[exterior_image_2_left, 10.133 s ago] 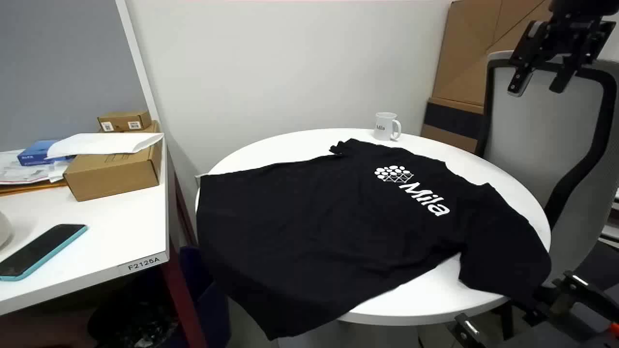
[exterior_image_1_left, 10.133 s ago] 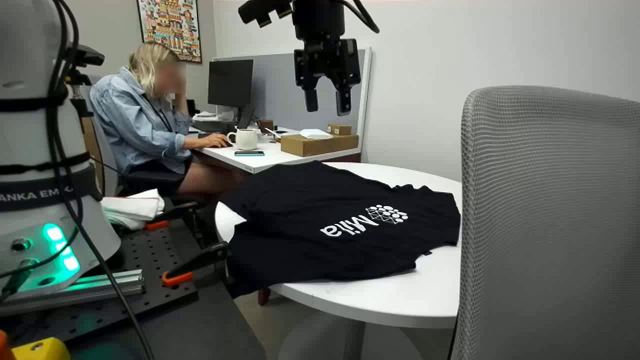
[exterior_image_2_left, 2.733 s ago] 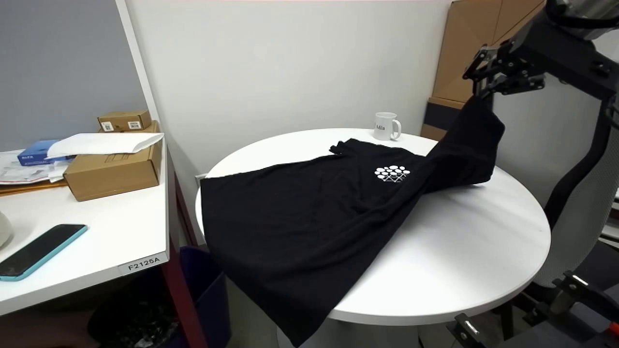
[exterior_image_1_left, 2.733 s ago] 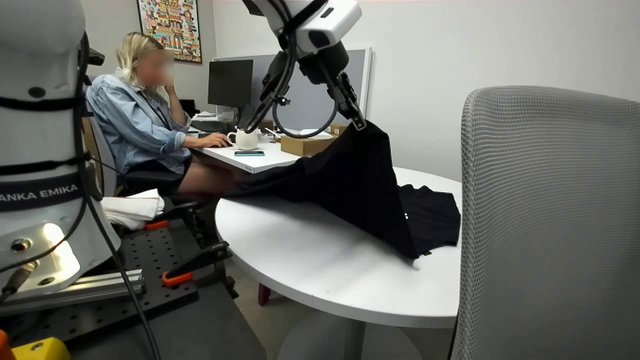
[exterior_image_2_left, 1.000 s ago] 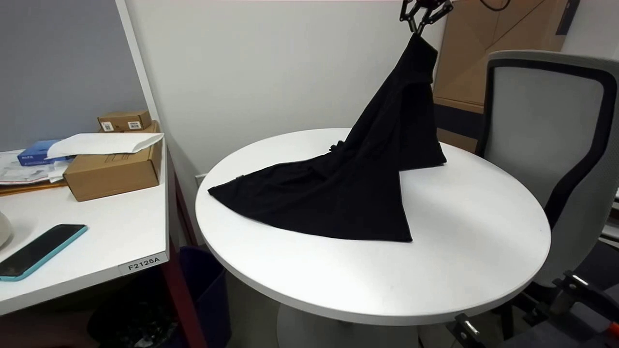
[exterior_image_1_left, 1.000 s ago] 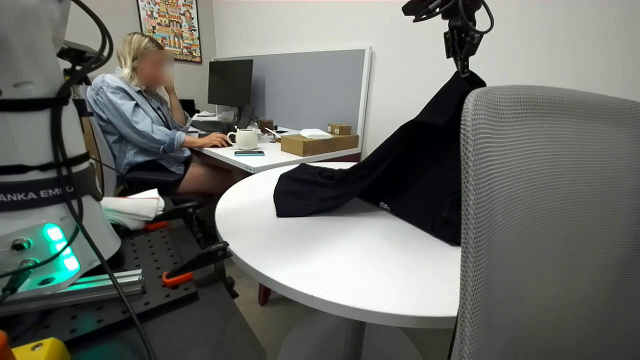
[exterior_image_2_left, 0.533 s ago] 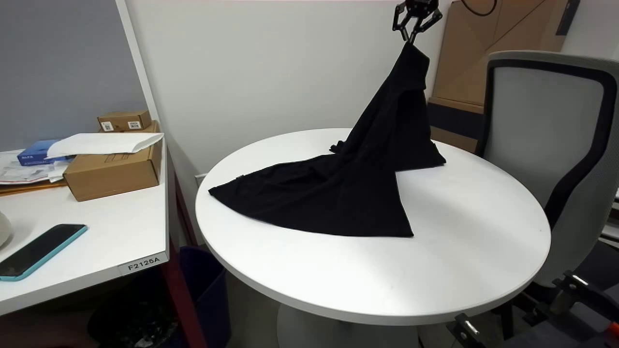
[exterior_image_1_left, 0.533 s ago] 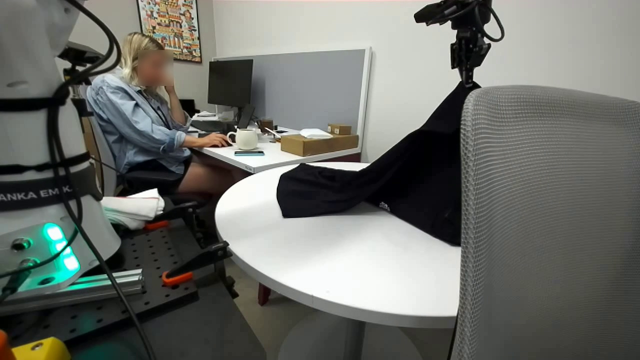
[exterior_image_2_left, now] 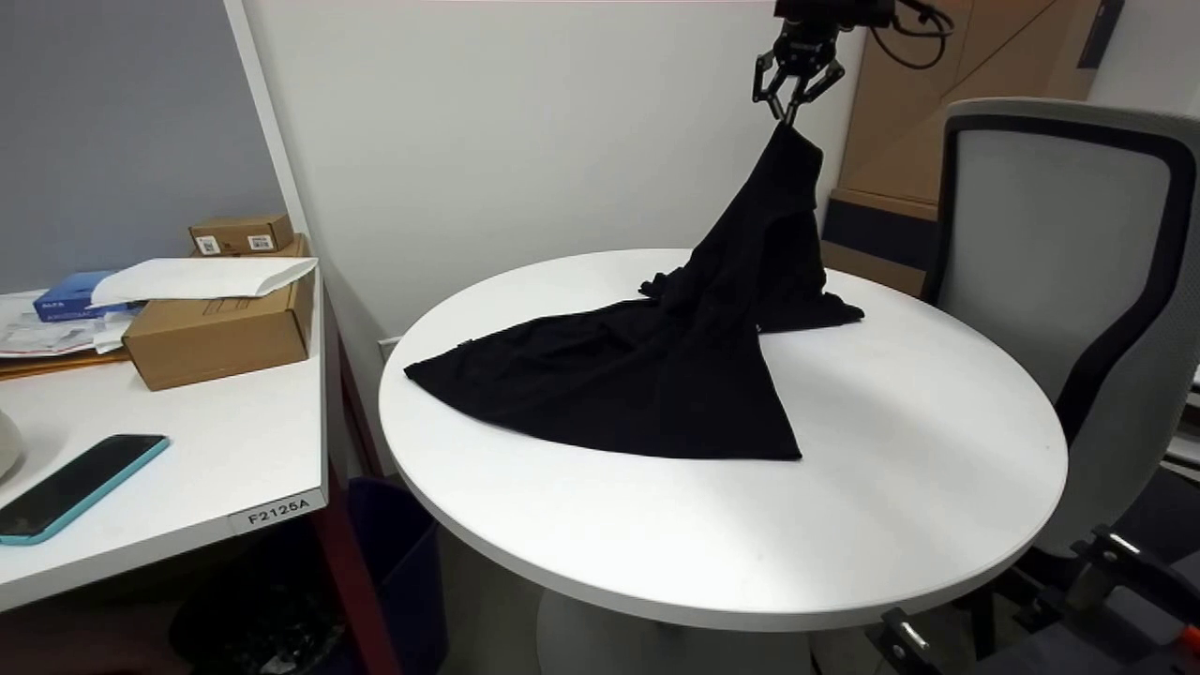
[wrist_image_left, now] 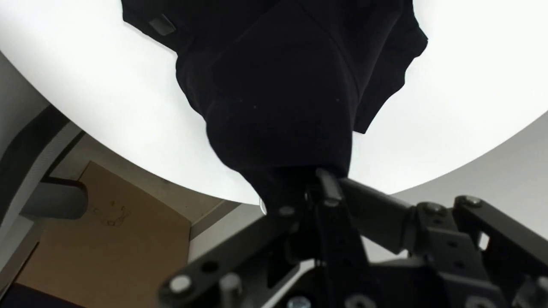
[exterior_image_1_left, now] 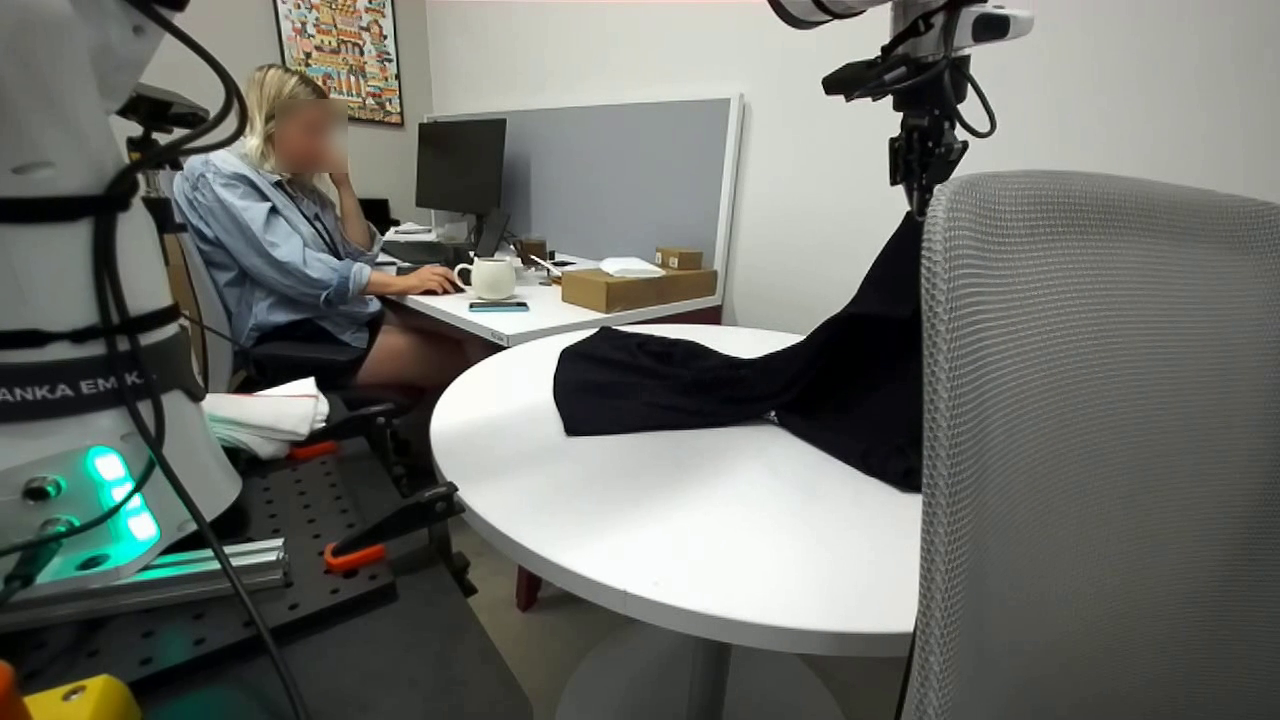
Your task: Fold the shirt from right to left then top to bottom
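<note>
High up, right of centre in an exterior view, the gripper (exterior_image_2_left: 785, 117) has a tight pinch on a peak of the black shirt (exterior_image_2_left: 647, 394); the rest sprawls mid-frame over the round table (exterior_image_2_left: 891, 534). Sideways fold half made, I'd guess; flattening and the top-to-bottom fold remain.

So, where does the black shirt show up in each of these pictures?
In an exterior view: the black shirt is centre-right, partly hidden behind the chair.
In an exterior view: the black shirt is near the middle, its peak toward upper right.
In the wrist view: the black shirt is upper middle, narrowing downward.
Shared landmark: the white round table.
</note>
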Robot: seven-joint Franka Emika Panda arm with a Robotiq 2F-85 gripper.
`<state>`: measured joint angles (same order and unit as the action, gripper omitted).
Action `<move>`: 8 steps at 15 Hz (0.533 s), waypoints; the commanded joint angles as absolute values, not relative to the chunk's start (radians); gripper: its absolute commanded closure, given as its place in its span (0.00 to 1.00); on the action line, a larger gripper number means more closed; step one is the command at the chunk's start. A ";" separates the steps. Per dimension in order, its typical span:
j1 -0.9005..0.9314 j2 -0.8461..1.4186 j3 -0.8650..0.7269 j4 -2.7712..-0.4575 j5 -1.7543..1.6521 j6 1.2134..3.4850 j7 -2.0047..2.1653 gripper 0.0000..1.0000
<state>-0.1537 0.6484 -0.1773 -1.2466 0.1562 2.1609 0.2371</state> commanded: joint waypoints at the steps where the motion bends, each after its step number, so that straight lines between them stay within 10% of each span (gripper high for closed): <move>1: -0.157 0.733 -0.165 -1.127 0.118 2.101 0.269 0.99; 5: -0.141 0.827 -0.160 -0.978 0.096 2.027 0.301 0.99; 6: -0.135 0.847 -0.159 -0.940 0.089 2.008 0.312 0.72; 8: -0.129 0.869 -0.157 -0.881 0.081 1.981 0.331 0.66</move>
<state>-0.1338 0.7992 -0.1602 -1.0355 0.1162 2.0570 0.2828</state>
